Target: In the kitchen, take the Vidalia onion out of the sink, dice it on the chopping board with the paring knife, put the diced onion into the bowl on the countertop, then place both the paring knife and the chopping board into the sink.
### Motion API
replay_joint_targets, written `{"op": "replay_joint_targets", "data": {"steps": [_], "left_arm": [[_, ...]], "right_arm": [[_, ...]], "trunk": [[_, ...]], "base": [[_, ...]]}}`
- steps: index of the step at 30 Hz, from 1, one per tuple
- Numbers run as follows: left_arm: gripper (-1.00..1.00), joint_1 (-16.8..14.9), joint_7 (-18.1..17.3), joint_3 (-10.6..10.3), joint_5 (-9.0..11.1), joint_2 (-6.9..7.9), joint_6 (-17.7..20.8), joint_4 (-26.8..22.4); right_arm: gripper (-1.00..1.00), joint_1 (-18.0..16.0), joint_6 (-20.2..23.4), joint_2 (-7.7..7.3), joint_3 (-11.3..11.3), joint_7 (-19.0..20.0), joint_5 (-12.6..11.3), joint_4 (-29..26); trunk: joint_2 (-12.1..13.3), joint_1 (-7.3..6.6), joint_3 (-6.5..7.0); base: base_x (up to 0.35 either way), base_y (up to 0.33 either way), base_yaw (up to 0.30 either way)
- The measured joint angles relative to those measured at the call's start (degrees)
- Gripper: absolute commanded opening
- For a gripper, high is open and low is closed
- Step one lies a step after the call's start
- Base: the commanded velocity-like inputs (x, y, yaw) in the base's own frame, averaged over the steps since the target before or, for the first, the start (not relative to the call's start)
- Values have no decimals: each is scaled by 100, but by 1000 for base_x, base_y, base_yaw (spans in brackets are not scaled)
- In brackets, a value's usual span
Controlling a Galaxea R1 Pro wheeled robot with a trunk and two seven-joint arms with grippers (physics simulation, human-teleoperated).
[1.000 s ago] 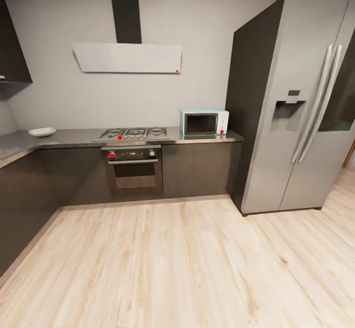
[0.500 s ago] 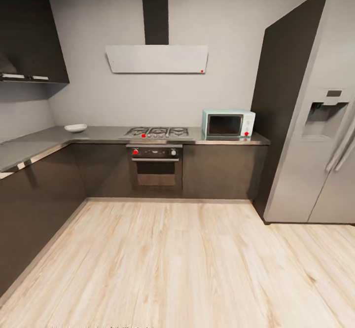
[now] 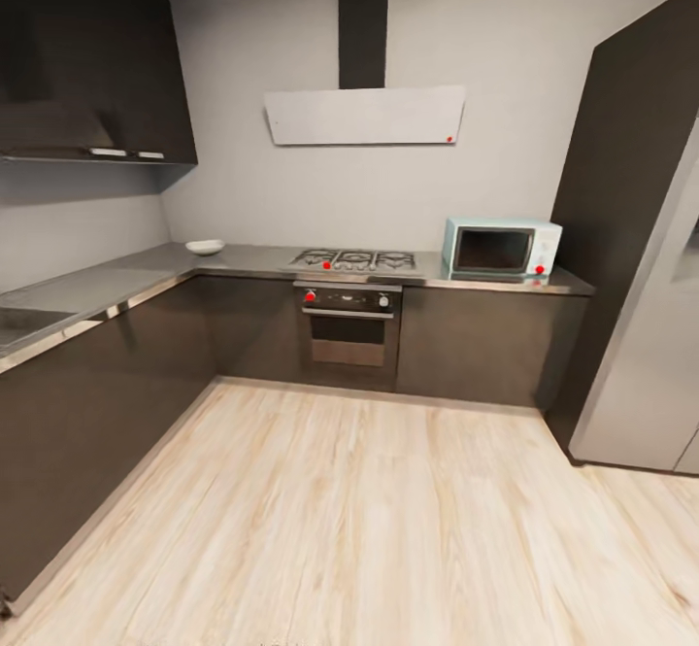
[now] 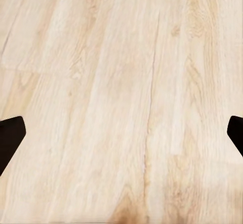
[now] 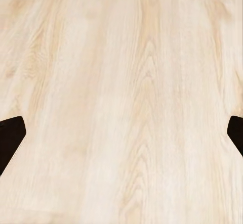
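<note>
Left jaws: spread wide; the two dark fingertips [image 4: 10,138] are seen at opposite edges of the left wrist view, with nothing held between them.
Right jaws: likewise spread wide; dark fingertips [image 5: 11,137] at both edges, nothing gripped.
Left gripper [image 4: 121,138]: pointed down at the pale wooden floor [image 4: 121,82].
Right gripper [image 5: 121,138]: pointed down at the same plank floor.
Sink [image 3: 21,323]: a grey recess is glimpsed at the left edge of the head view, set into the side worktop; its contents cannot be made out.
Countertop [image 3: 107,287]: long axis runs from the near left toward the back corner, over dark cabinets [image 3: 107,393].
Small white dish [image 3: 204,248]: placed near the corner of the worktop.
Gas hob [image 3: 355,259]: mounted on the back run, above the oven [image 3: 348,325].
Microwave [image 3: 501,250]: stood right of the hob.
Fridge [image 3: 649,335]: located at the right edge.
</note>
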Motion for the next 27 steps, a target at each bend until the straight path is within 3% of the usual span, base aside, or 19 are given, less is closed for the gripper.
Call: {"op": "replay_joint_targets", "data": {"steps": [27], "left_arm": [[100,0,-1,-1,0,9,0,2]], "right_arm": [[100,1,1,0,0,0,0,9]], "trunk": [[0,0,0]], "base": [[0,0,291]]}}
